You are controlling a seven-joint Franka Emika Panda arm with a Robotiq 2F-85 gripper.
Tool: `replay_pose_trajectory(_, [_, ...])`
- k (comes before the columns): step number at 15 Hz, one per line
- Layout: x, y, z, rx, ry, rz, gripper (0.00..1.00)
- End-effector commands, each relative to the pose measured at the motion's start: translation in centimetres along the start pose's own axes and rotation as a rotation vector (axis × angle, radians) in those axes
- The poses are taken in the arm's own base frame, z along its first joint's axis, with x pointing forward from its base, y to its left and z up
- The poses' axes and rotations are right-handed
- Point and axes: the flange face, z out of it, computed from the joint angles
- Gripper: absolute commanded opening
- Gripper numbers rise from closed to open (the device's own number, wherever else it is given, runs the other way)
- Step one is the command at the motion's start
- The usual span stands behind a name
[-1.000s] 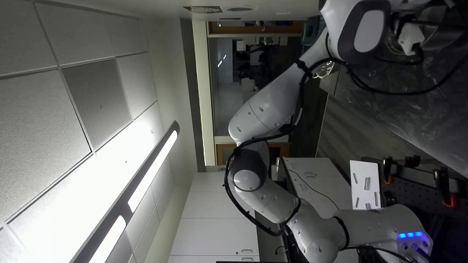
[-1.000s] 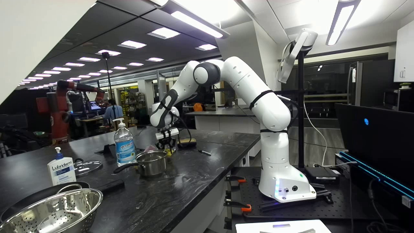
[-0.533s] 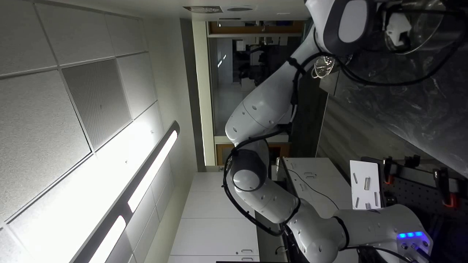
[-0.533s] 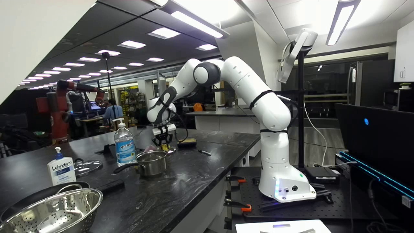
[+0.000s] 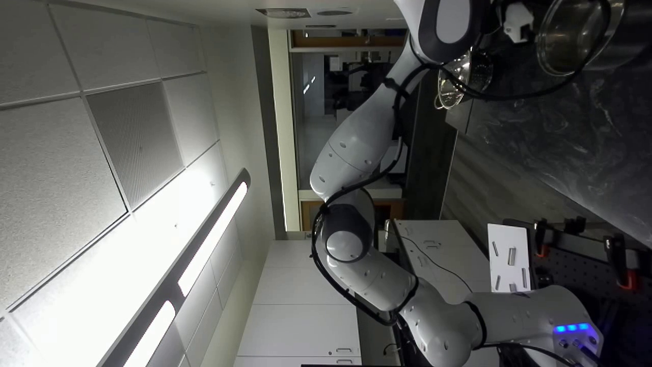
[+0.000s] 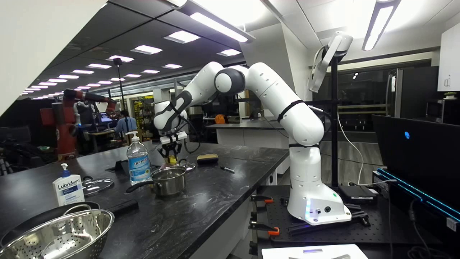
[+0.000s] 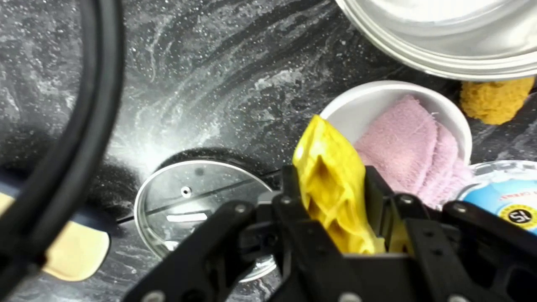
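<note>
I see the gripper [image 7: 330, 178] squeezing a crumpled yellow thing [image 7: 333, 201] between its two fingers. The yellow thing is longer than wide, and its long way pokes out past the fingertips. Just beside the jaws sits a white bowl [image 7: 354, 105] with a pink cloth [image 7: 402, 144] in it. A glass lid [image 7: 201, 188] lies on their other side. I can't tell if the yellow thing touches the bowl.

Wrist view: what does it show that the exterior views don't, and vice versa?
Only the wrist view: a fuzzy orange lump by the white bowl.
Only the exterior views: the colander and robot arm, in both; the lotion bottle, in an exterior view.
Shared: the pot and countertop, in all three; the pincer holding a crumpled yellow thing, in the wrist view and an exterior view.
</note>
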Motion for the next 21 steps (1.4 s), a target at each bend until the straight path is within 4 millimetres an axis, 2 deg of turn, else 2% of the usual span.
replay_pose_trajectory(1, [0.0,-2.1,-2.1,0.007,0.008,-0.078,0.15])
replay_pose_trajectory(7, [-0.5,-5.3,-3.0,-0.014,-0.030,-0.094,0.15])
replay_pose_trajectory(14, [-0.1,-7.9,-6.3,-0.073,-0.013,-0.100,0.15])
replay_pose_trajectory(21, [-2.0,-9.7,-7.5,-0.067,0.001,-0.147,0.15])
